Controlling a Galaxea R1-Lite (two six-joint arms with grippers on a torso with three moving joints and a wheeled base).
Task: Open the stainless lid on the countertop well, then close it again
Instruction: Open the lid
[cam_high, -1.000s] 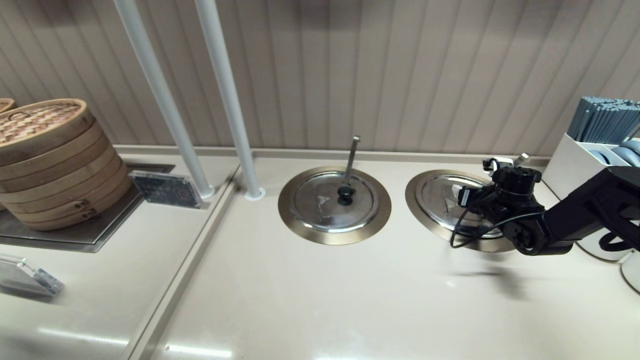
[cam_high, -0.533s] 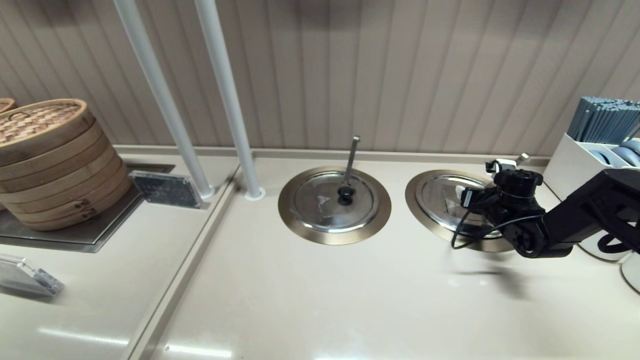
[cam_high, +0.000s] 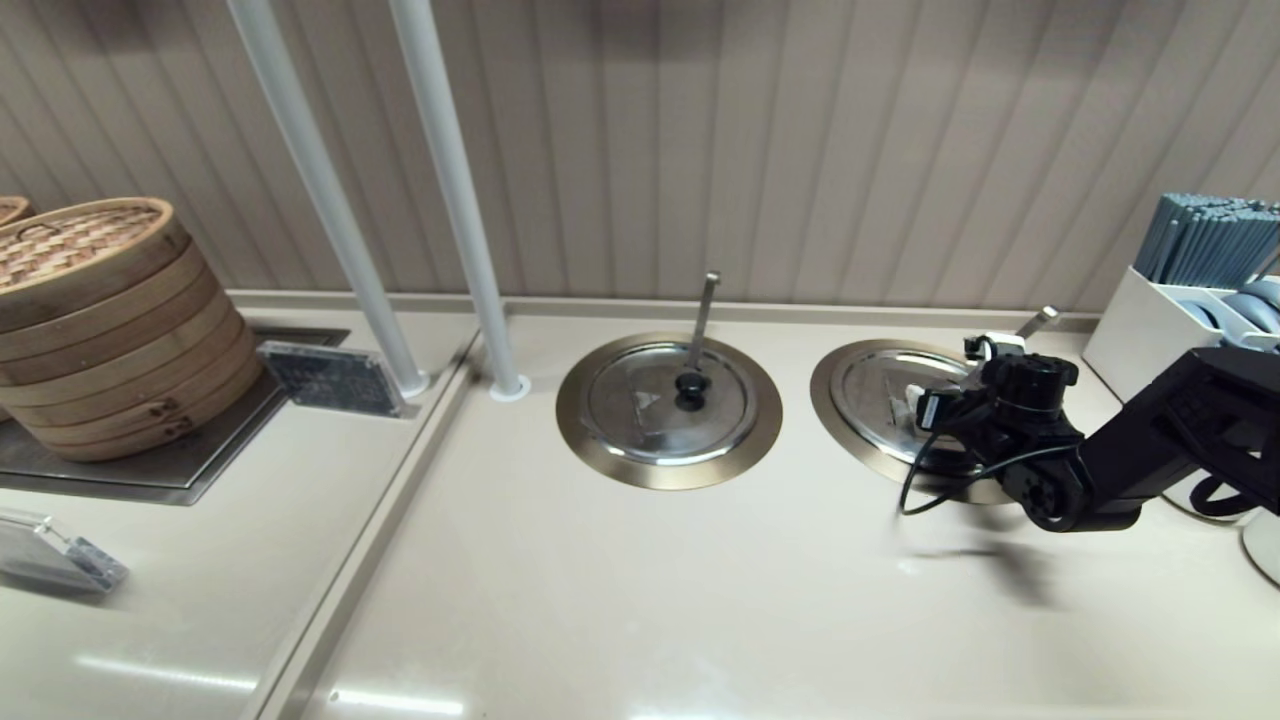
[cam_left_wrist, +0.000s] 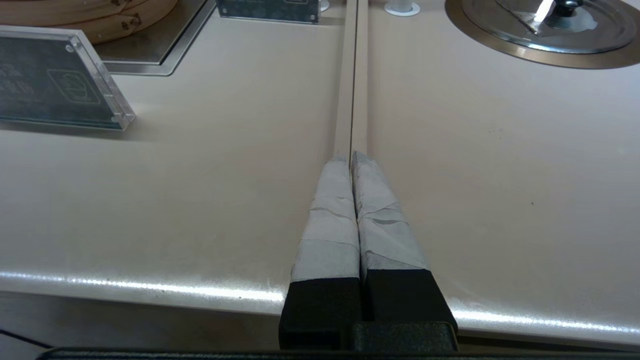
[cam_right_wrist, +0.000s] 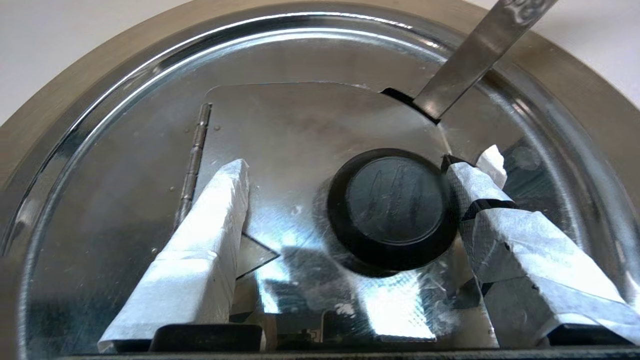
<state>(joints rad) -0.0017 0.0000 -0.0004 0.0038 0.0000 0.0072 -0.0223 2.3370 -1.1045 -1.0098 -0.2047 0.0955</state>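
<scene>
The stainless lid lies closed on the right-hand countertop well, inside its bronze collar. A slanting ladle handle sticks out at its far edge. My right gripper hovers just over the lid, open. In the right wrist view the gripper straddles the black knob. One taped finger is at the knob's side; the other finger stands well apart from it. The lid shows a hinge and the ladle handle. My left gripper is shut and empty, parked over the counter's front edge.
The twin lid with an upright ladle handle sits at the centre. Two white poles rise to the left of it. Bamboo steamers and a sign stand at the left. A white caddy of chopsticks is close behind my right arm.
My right arm has sunk a little toward the lid, bringing the open fingers down around the knob. The lid and the left arm have not moved.
</scene>
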